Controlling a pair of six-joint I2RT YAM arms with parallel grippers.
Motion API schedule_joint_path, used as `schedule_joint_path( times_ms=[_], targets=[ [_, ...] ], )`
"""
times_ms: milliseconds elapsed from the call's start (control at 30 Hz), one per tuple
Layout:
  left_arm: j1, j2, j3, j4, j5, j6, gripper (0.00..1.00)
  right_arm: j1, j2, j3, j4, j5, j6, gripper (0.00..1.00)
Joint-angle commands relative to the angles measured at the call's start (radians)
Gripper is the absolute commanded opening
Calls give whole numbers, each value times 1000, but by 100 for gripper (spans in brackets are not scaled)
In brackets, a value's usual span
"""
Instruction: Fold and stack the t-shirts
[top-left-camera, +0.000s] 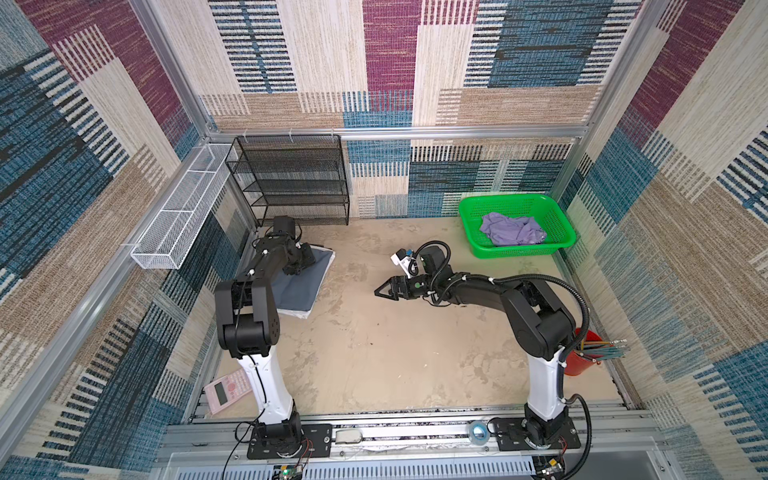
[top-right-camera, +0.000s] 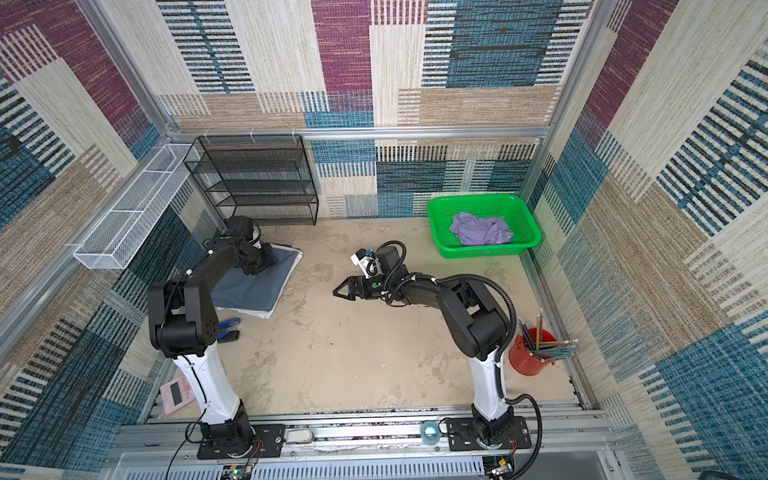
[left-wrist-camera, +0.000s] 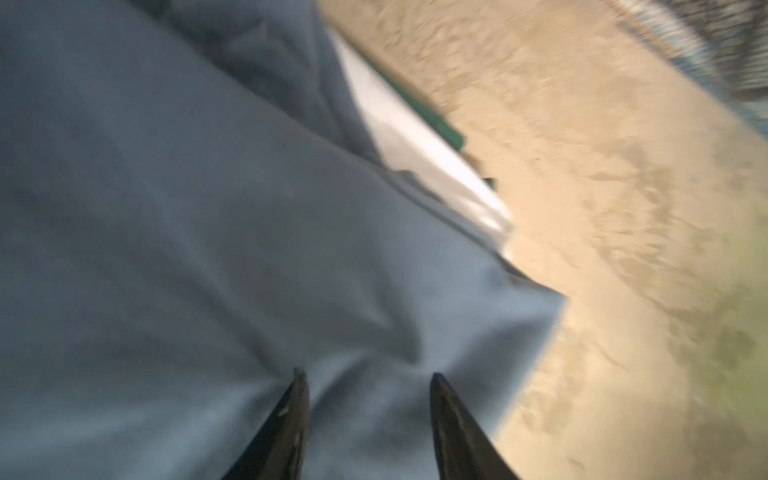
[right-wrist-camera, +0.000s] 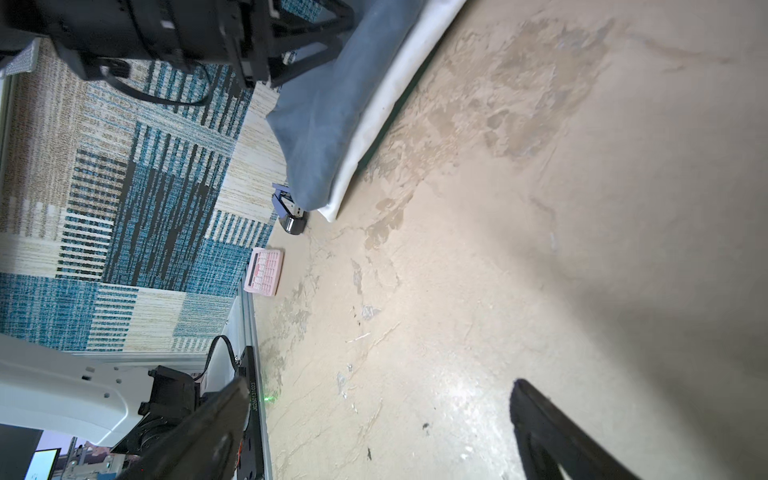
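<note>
A slate blue-grey t-shirt (top-left-camera: 303, 286) (top-right-camera: 249, 286) lies folded flat at the left of the table, on top of a white folded cloth (top-left-camera: 300, 313) (right-wrist-camera: 386, 95). My left gripper (top-left-camera: 291, 271) (left-wrist-camera: 365, 376) is down on its far part. The jaws stand apart and both tips press into the creased blue-grey cloth (left-wrist-camera: 166, 208). A lavender t-shirt (top-left-camera: 513, 229) (top-right-camera: 482, 229) sits crumpled in a green basket (top-left-camera: 503, 199) (top-right-camera: 473, 198) at the back right. My right gripper (top-left-camera: 380, 291) (top-right-camera: 338, 292) (right-wrist-camera: 381, 382) hovers wide open over bare table near the middle, holding nothing.
A black mesh rack (top-left-camera: 291, 178) and a white wire basket (top-left-camera: 183, 216) stand at the back left. A pink calculator (top-left-camera: 226, 390) and a blue stapler (top-right-camera: 228, 328) lie near the left arm's base. A red bucket of pencils (top-left-camera: 582, 357) stands front right.
</note>
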Motion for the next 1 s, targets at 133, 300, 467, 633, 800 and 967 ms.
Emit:
schedule_joint_path(
  times_ms=[133,300,467,633,800,967],
  targets=[
    [6,-131,-31,-57,-146,54,50,-1,-24,-14,38,-6,6,99],
    [4,-450,-358,66,-48,1,54,-21,-136,-107,39,85,-10,99],
    [4,-821,-688,134,-187,16,99,-124,-345,-326,66,290,9,99],
    [-6,-963,-835,176,-397,-99,98,-197,-583,-510,65,642,-97,99],
    [-18,-958,-948,366,-579,-23,98,-199,-833,-706,215,1007,-298,99],
    [-32,-809,-1108,767,-537,83,98,-228,-899,-968,646,1188,-502,99]
  ],
)
